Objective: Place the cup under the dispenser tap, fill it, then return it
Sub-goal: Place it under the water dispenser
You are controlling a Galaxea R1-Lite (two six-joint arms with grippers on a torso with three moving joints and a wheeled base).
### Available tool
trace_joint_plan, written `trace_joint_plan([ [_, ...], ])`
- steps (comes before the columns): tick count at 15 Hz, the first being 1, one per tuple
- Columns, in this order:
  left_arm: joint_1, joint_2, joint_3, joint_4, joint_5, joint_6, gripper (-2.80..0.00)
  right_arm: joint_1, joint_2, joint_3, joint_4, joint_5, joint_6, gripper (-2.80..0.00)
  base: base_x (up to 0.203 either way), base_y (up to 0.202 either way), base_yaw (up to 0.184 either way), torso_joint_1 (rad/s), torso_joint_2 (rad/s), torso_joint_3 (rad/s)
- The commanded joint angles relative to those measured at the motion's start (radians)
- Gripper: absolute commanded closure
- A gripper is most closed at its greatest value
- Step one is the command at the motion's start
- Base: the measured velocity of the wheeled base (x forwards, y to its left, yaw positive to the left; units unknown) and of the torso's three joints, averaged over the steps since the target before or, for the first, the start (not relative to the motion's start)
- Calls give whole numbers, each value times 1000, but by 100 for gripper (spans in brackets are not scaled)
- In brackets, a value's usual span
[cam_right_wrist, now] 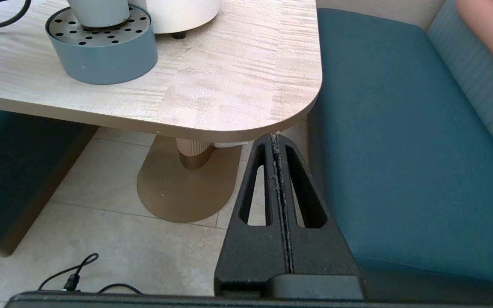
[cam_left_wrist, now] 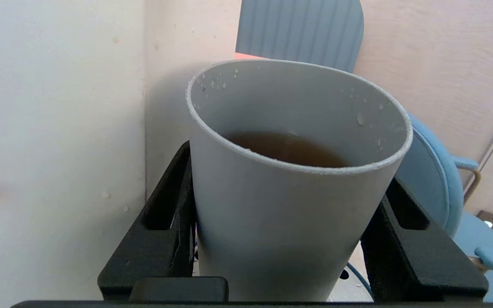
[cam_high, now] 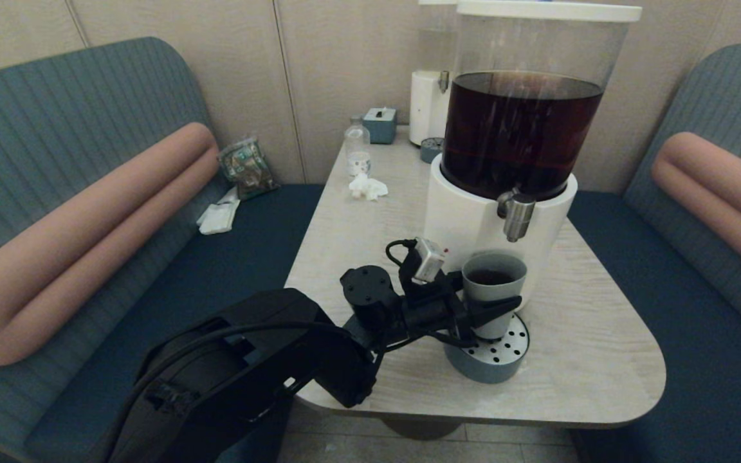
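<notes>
The grey-green cup (cam_high: 494,283) stands upright on the perforated blue-grey tray (cam_high: 505,360), right below the steel dispenser tap (cam_high: 516,215) of the big dispenser (cam_high: 473,218) with the dark-brown tank. Brown liquid fills the lower part of the cup (cam_left_wrist: 289,222), and droplets cling to its inner wall. My left gripper (cam_high: 493,303) reaches in from the left and is shut on the cup, one black finger (cam_left_wrist: 169,214) pressed to each side. My right gripper (cam_right_wrist: 275,137) hangs shut and empty below the table's near right corner, out of the head view.
Behind the big dispenser stands a paler dispenser (cam_high: 431,96) with its own small tray (cam_high: 430,149). A clear bottle (cam_high: 357,151), a crumpled tissue (cam_high: 368,187) and a small blue box (cam_high: 380,124) sit at the back left of the table (cam_high: 589,360). Blue benches flank both sides.
</notes>
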Motion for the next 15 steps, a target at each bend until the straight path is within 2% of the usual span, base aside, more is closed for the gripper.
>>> trace_joint_plan([
  [1,-1,4,3,-5,-3,-3,-280,0,-3,0,0,0,-1,0,0,0,0,0,0,0],
  [9,-1,-9,20,-5,-2,-1,-280,0,-3,0,0,0,-1,0,0,0,0,0,0,0],
  [15,-1,-74,152,-5,-2,9,-280,0,-3,0,0,0,-1,0,0,0,0,0,0,0],
])
